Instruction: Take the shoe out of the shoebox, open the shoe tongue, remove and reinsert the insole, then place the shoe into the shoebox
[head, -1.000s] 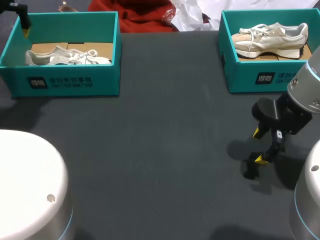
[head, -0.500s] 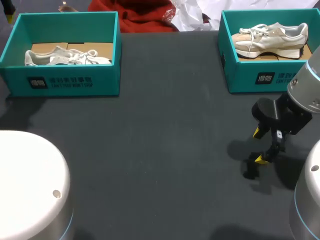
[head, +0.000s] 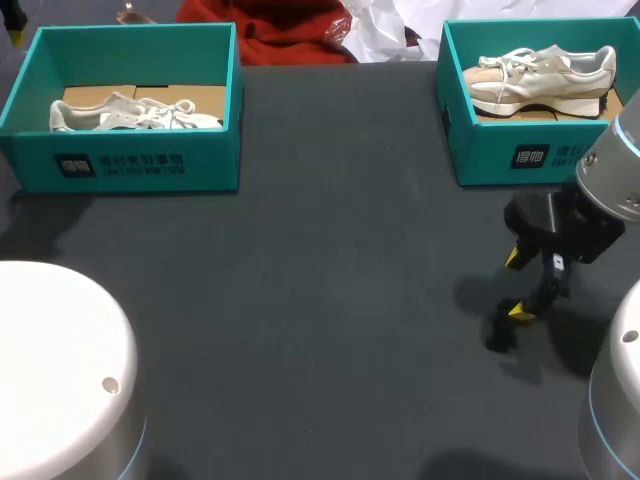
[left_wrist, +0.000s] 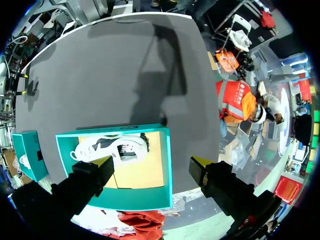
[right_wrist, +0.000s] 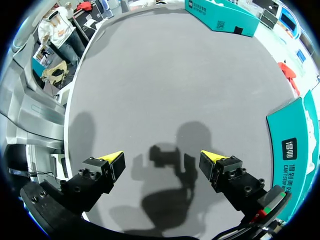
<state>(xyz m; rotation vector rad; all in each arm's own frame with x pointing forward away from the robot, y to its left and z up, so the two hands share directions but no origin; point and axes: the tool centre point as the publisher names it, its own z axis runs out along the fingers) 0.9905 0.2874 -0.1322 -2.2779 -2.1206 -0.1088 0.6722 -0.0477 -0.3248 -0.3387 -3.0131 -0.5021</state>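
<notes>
Two teal shoeboxes stood well apart on the dark grey bench (head: 330, 300), each holding one pale shoe: the left box (head: 130, 165) with its shoe (head: 135, 113), the right box (head: 520, 155) with its shoe (head: 540, 78). The head view barely caught the left jaws. The left wrist view showed them spread wide and empty, the left box ahead of them. The right jaws hung wide apart, holding nothing, near the right box. The right wrist view showed bare bench and their shadow beneath them.
</notes>
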